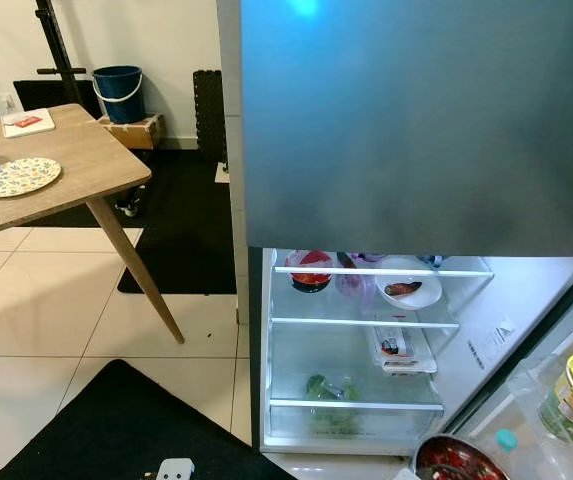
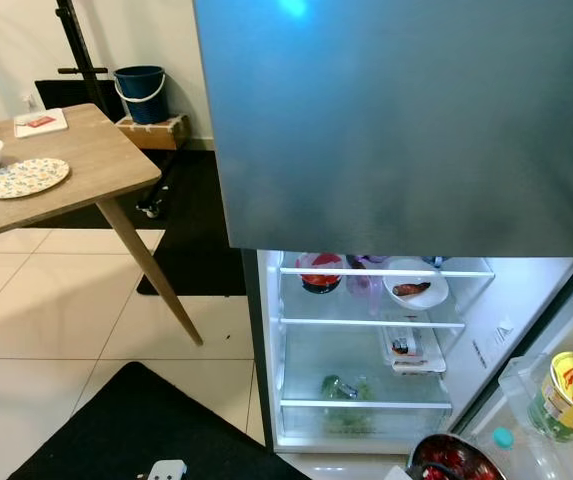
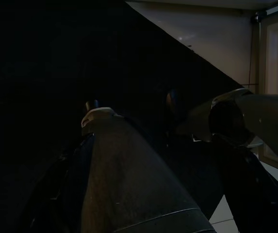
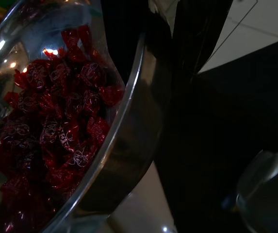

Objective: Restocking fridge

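Our right end effector (image 4: 148,73) grips the rim of a steel bowl of red-wrapped candies (image 4: 56,126), one finger inside the rim and one outside. In the head views the bowl (image 1: 456,460) sits low, just in front of the open fridge (image 1: 366,340). The shelves lie ahead and above: the middle shelf (image 1: 316,345) has open room left of a packaged tray (image 1: 401,350). The left end effector (image 3: 143,160) hangs in shadow; it is open and empty.
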Controlling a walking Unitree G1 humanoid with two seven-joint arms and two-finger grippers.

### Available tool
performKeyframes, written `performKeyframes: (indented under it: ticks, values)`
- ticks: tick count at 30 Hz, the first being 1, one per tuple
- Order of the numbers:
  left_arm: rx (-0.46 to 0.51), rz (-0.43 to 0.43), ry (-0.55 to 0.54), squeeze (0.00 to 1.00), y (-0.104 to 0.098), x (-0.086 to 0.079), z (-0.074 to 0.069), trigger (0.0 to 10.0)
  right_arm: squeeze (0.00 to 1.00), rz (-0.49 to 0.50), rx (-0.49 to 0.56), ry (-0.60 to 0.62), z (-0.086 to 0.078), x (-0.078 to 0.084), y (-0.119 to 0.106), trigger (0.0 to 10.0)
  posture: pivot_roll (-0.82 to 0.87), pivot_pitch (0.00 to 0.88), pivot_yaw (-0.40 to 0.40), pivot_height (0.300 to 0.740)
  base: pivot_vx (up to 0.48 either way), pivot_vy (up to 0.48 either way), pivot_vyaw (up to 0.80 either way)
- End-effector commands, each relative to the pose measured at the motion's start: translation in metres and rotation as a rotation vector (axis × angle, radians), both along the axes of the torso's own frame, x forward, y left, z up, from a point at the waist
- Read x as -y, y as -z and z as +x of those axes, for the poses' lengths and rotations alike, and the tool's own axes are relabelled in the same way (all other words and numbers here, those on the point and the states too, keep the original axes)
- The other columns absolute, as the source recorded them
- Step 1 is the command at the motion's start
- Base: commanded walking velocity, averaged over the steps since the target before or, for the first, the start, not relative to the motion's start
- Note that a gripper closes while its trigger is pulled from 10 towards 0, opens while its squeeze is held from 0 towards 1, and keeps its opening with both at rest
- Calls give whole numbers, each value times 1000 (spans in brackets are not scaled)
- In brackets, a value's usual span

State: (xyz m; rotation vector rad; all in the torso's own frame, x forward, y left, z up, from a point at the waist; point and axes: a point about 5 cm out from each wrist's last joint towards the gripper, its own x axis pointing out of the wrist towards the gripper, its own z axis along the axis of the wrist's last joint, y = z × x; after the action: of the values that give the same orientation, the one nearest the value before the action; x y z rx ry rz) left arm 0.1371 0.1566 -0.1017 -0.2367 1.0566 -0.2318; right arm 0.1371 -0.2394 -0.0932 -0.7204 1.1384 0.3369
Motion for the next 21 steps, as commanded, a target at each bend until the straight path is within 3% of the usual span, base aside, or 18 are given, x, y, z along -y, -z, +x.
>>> performKeyframes:
  ticks: [1,5,21]
  values:
    - [-25,-2,-4,0,2,-2,-6,10000,0,-14,-1,52,-5,7,0,10000,-59,2,-5,740,259,0,0]
    - [-23,-2,2,0,2,-2,-6,10000,0,-18,-31,70,-16,10,3,10000,-60,2,-3,740,266,0,0]
    - [-15,0,19,0,1,-3,-4,10000,0,-16,-45,92,-21,12,4,10000,-60,0,1,740,277,0,0]
